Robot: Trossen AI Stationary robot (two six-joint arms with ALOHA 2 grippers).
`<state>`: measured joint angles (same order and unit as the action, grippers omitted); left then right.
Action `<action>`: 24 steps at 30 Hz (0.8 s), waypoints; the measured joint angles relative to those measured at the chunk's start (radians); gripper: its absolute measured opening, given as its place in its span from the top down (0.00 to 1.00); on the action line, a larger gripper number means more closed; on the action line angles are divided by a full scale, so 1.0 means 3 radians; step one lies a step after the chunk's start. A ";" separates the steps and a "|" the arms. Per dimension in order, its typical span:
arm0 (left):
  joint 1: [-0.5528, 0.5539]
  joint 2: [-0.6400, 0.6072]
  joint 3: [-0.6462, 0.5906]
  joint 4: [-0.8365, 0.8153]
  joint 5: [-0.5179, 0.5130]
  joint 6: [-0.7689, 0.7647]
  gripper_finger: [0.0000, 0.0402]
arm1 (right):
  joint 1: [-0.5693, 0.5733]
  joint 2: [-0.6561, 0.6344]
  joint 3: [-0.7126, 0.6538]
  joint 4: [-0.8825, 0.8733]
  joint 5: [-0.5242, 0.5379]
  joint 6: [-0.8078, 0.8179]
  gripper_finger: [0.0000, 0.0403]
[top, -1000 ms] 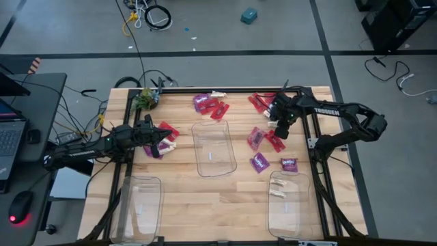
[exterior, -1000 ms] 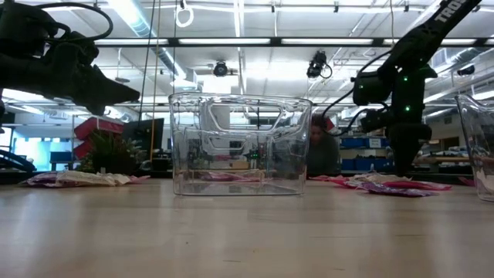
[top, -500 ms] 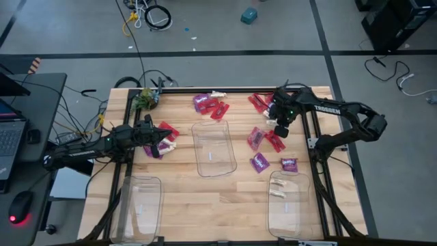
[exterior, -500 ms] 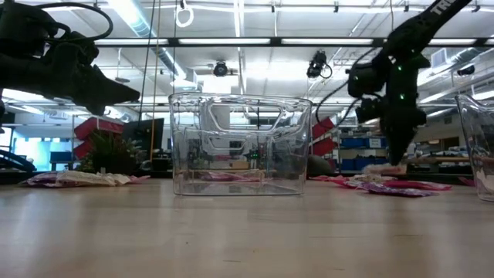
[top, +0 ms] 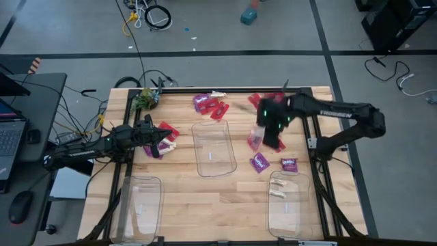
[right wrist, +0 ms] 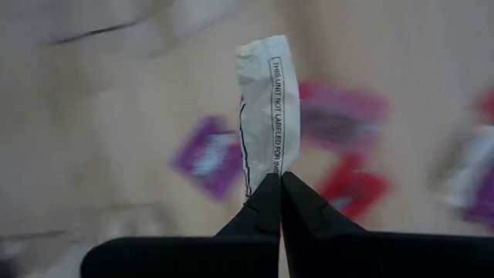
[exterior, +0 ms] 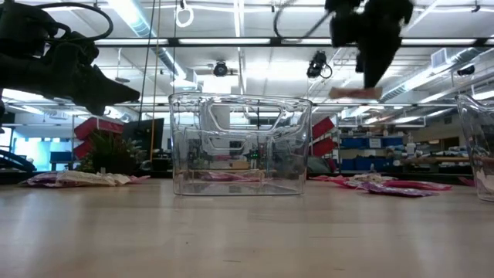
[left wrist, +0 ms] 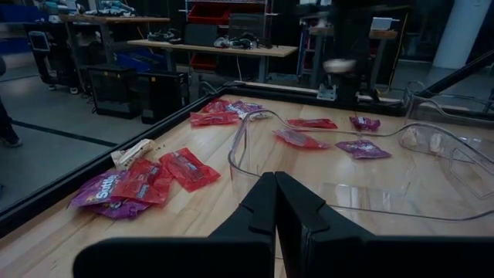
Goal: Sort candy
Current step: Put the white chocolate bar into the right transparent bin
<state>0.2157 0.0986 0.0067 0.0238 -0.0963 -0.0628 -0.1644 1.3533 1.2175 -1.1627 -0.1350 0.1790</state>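
Observation:
My right gripper hangs high above the table's right half, shut on a whitish-cream wrapped candy; the low view shows that candy well above the bins. Red and purple candy packets lie below it and at the far middle. My left gripper is shut and empty, pointing level over the left pile of candy. A clear bin stands in the middle. My right gripper pinches one end of the whitish candy's wrapper between its two fingertips. The fingers point steeply down from above. The candy is lifted clear of the table and sticks out beyond the fingertips.
Two more clear bins stand at the near edge: one on the left and one on the right with whitish pieces in it. A small plant sits at the far left corner. A black frame rims the table.
My right gripper has risen sharply from the candy on the table's right half, carrying the whitish candy clear of the table, and has swung toward the middle bin. My left gripper has kept still.

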 joint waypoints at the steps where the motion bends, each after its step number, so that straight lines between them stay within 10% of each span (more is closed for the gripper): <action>1: 0.0001 0.0001 -0.0001 0.0000 0.0000 0.0000 0.99 | 0.0199 0.0000 -0.0001 -0.0012 -0.0010 0.0180 1.00; 14: 0.0001 0.0000 -0.0001 0.0000 0.0000 0.0006 0.99 | 0.2296 0.0070 -0.0041 -0.0046 0.0266 0.2569 1.00; 24: 0.0001 0.0001 0.0000 0.0010 0.0002 0.0008 0.99 | 0.2852 0.0445 -0.0295 0.0214 0.0114 0.3221 1.00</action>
<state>0.2159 0.0988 0.0067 0.0269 -0.0957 -0.0605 0.6912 1.4869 1.1290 -1.0984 -0.1010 1.1452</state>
